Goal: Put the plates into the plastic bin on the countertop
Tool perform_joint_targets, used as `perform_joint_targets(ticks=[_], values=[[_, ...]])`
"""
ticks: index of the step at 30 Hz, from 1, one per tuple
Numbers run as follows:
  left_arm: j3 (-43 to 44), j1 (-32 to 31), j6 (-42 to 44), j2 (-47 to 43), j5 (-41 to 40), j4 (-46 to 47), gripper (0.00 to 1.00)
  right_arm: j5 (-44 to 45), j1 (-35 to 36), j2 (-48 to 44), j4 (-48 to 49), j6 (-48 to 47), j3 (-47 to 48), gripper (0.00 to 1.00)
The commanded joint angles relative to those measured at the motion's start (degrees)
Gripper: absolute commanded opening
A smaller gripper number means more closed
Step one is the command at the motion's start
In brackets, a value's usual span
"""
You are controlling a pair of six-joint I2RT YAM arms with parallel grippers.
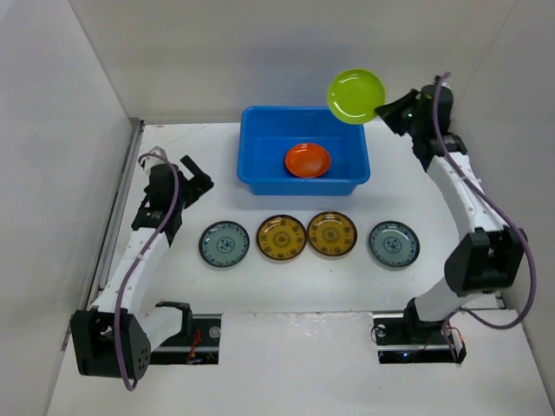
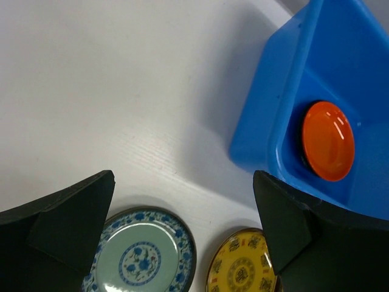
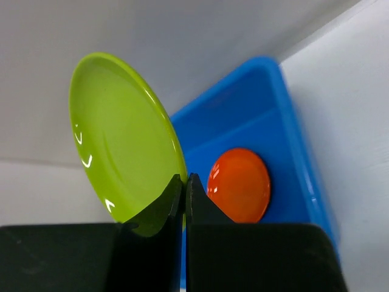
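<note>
Reaching high by bin point(image 1: 264, 147), right end effector point(image 3: 185, 182) pinches green plate point(image 1: 356, 95); left end effector point(image 2: 182, 182) spread.

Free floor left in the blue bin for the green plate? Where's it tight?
Bare floor in the bright blue rectangular plastic bin: the left half, between its left wall and the round orange plate. Tighter right of that plate. The right claw holds the round lime green plate near the far right corner.

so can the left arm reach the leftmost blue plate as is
Probably yes: the left hand is open and empty, that plate lies uncovered close by in its wrist view, and nothing stands between them.
</note>
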Motion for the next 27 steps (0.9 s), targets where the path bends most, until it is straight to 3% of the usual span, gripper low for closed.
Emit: perform_joint_targets(ticks=[1, 13, 27], values=[[-2.0, -0.4, -0.5, -3.6, -1.8, -3.6, 1.00, -1.4, 3.2, 7.9, -6.1, -4.3, 5.2, 0.01], [-8.3, 1.1, -3.5, -12.4, -2.5, -10.9, 1.00, -1.6, 9.3, 30.2, -11.6, -8.0, 22.0, 0.04], [-10.0, 2.5, -7.0, -10.4, 1.6, -14.8, 1.00, 4.7, 14.0, 37.7, -17.4, -14.0, 26.2, 0.15]])
